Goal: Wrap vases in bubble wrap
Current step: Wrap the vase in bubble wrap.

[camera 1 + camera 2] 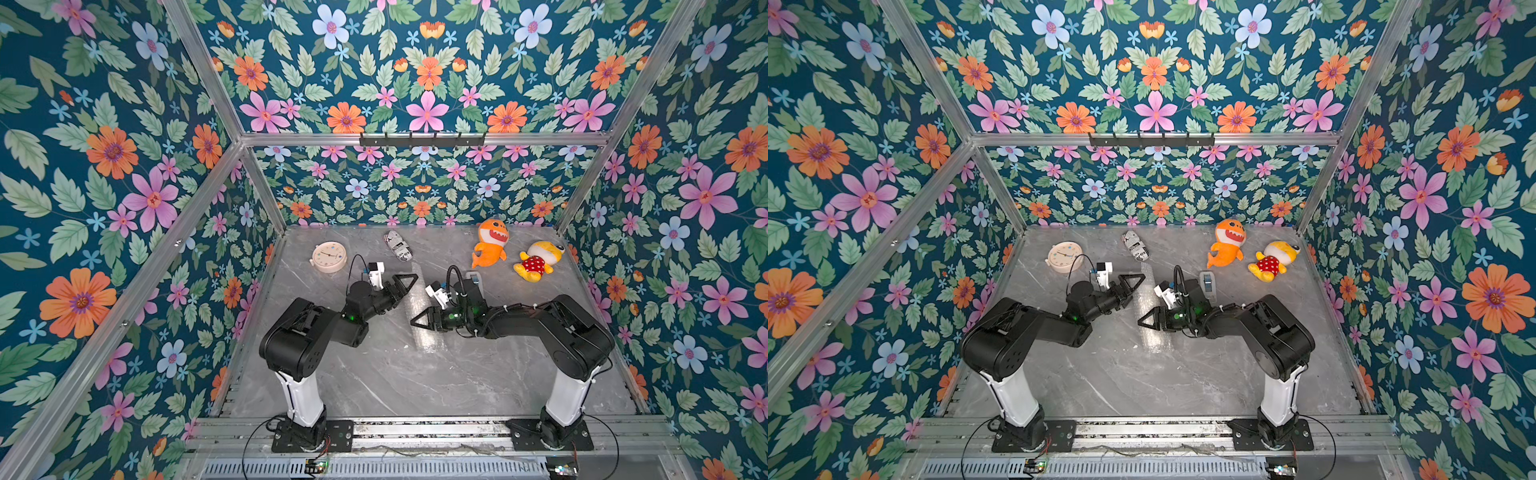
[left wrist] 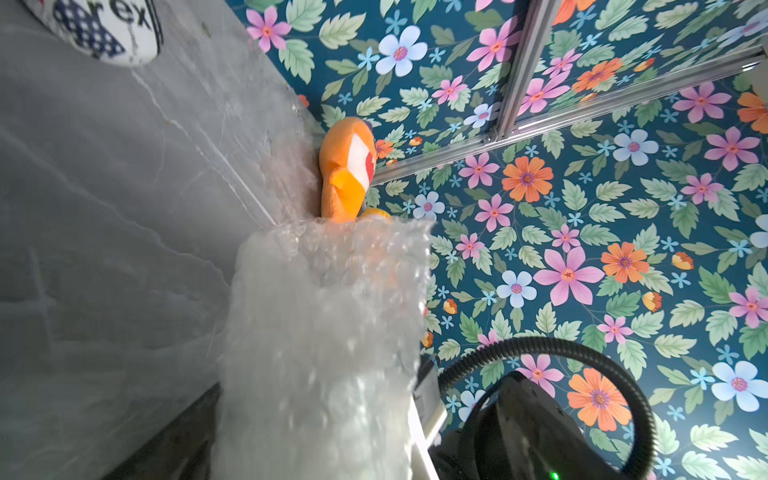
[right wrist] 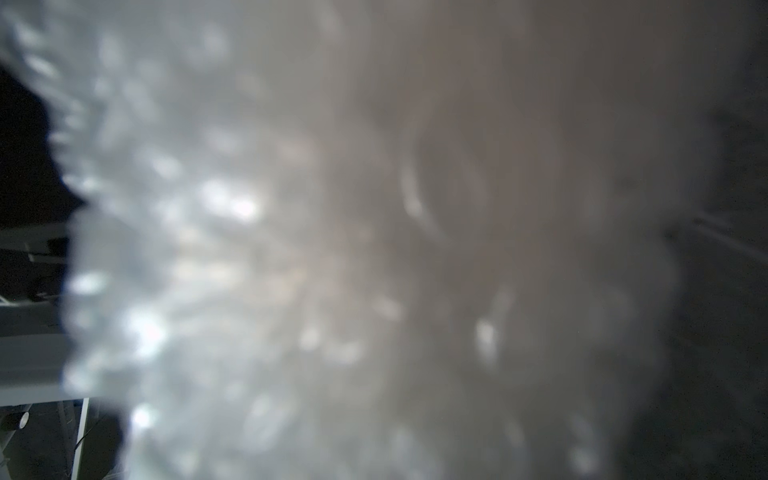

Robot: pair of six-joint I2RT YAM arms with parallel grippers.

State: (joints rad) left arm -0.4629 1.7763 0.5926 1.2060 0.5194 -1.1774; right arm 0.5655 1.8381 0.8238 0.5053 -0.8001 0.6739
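The bubble wrap [image 1: 424, 338] lies mid-table as a clear, rolled-up bundle running away from the arms, seen in both top views. The vase is hidden; no bare ceramic shows anywhere. My left gripper [image 1: 415, 278] reaches in at the bundle's far end. In the left wrist view the bubble wrap [image 2: 324, 332] stands between wide-set jaws, and one dark finger [image 2: 183, 436] shows beside it. My right gripper [image 1: 413, 322] comes in from the other side at the bundle's middle. The blurred bubble wrap [image 3: 291, 249] fills the right wrist view and hides that gripper's jaws.
At the back of the marble table [image 1: 374, 386] lie a cream clock [image 1: 328, 257], a black-and-white printed cylinder [image 1: 399, 246], an orange shark plush [image 1: 490, 243] and a yellow plush [image 1: 538, 261]. A tape dispenser [image 1: 1207, 284] sits just behind the right arm. Floral walls enclose three sides.
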